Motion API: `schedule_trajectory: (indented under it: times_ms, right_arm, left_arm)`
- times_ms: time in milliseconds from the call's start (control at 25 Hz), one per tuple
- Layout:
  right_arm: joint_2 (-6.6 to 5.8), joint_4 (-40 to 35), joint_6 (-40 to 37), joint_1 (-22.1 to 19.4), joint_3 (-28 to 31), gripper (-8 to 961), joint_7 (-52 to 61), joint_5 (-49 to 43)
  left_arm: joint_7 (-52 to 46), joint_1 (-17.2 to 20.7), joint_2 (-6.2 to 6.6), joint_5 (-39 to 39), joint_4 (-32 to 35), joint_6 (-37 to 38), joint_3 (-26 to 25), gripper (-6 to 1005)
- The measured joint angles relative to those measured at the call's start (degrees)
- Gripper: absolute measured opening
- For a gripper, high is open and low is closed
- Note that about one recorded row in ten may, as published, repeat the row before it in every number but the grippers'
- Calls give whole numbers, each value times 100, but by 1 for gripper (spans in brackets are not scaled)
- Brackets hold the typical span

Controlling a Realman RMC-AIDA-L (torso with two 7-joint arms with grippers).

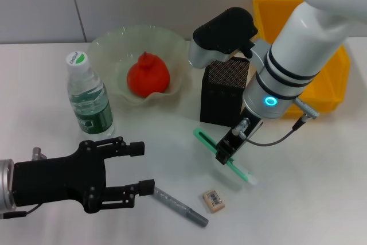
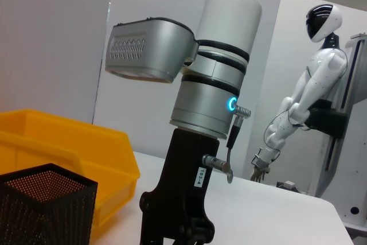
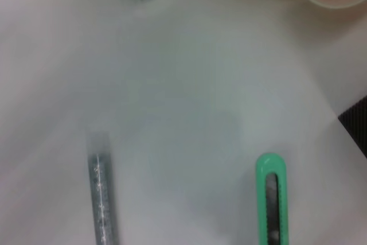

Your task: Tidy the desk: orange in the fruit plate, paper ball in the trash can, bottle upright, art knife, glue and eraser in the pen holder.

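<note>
Green plastic, the art knife (image 1: 223,155) shows against the white table (image 1: 298,187) before the black mesh pen holder (image 1: 225,92), its long axis running from near the holder toward the robot's right. Right gripper (image 1: 225,152) is over its middle in the head view; whether it grips is unclear. Left gripper (image 1: 135,167) hovers, fingers spread.

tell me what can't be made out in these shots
- Right gripper: over the green art knife in the head view; whether it grips is unclear.
- Trash can: the right arm hides its inside, so no paper ball visible.
- Pen holder: contents hidden.
- Eraser: label too small.
- Left gripper: open, idle.
</note>
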Motion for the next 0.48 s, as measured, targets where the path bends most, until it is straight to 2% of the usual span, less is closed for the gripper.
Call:
schedule_trajectory:
  times_ms: [320,440,480]
  right_arm:
    - [3,-130,-230,27,60,166,-107,-106]
    - [1,-231,-288,-25,313,166,-297,-107]
    - [0,-317,-361,-83,631,166,-558,-103]
  left_arm:
    - [9,-29,8,0,0,-2,0,770]
    - [20,-32,8,0,0,-3,0,770]
    - [20,-34,9,0,0,-2,0,770]
